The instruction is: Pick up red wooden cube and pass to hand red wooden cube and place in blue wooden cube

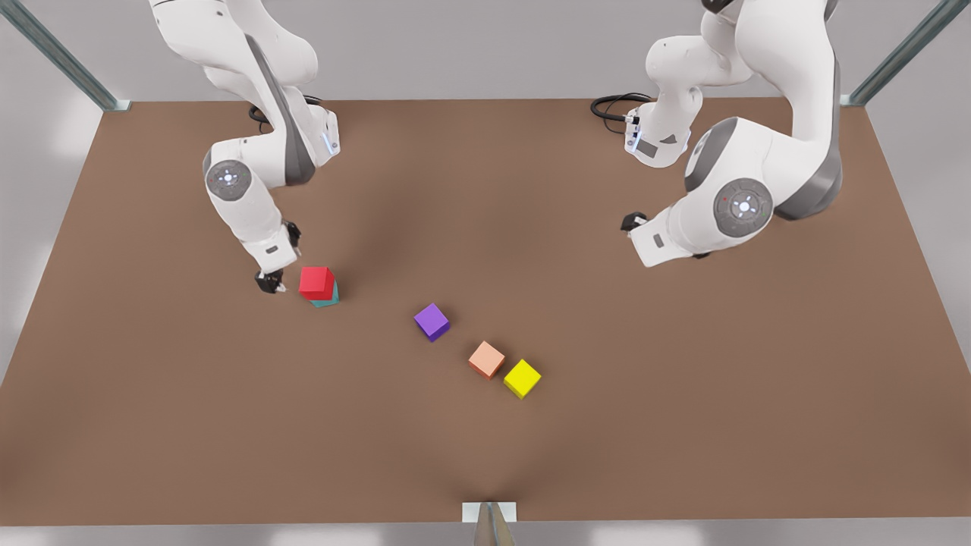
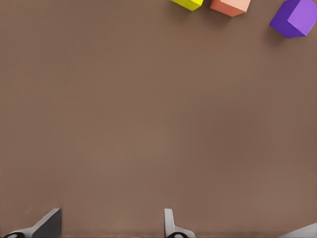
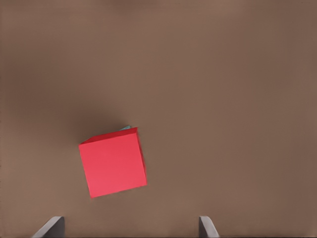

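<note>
Small bright red wooden cube [image 1: 316,281]: stacked on teal blue wooden cube [image 1: 328,299].
Right gripper [image 1: 270,283]: released, empty, just beside red cube.
Left gripper [image 1: 631,222]: spread apart, empty, well apart from red cube.

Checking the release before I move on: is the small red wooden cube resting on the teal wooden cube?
Touching. In the front view the red wooden cube sits directly on the teal wooden cube, no gap between them.

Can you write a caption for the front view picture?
Red cube sits on teal cube; right pincer beside it.
</note>
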### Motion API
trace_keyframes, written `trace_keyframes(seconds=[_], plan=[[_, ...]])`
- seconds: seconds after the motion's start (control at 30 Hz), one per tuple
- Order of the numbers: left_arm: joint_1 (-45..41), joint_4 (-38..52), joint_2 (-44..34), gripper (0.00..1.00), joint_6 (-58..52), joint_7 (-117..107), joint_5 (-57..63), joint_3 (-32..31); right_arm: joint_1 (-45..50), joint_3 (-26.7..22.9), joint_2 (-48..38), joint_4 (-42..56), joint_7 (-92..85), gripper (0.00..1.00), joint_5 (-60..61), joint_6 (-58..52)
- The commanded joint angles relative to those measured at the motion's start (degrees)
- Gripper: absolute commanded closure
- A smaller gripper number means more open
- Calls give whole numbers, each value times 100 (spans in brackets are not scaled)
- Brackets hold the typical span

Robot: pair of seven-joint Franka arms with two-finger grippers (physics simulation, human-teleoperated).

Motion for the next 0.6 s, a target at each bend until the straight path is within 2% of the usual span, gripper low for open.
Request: trace_keyframes(seconds=[0.0,0.07,0.1,0.13,0.27,0.33,0.43,0.57], plan=[[-7,12,-72,0,-161,-686,16,-94,44,-1,300,836,1359,0,558,-1946],[2,12,-213,0,-469,-1134,16,-366,-70,-63,1574,2559,3424,0,593,-2622],[-7,12,-213,0,-460,-1232,8,-375,-141,-63,2032,3236,5313,0,593,-2921],[20,12,-187,0,-408,-1241,7,-358,-106,-63,2173,3632,6395,0,479,-3220],[107,12,-151,0,146,-1241,25,-279,-141,-159,2129,5654,6617,0,-154,-4969],[371,21,-160,0,410,-1223,200,-182,-281,-186,1699,5734,6687,0,259,-5637],[670,65,-152,0,682,-1197,429,-182,-422,-177,943,5021,6880,0,320,-5506],[705,100,-354,0,199,-1223,412,-261,-422,-230,811,4933,6880,0,312,-5479]])
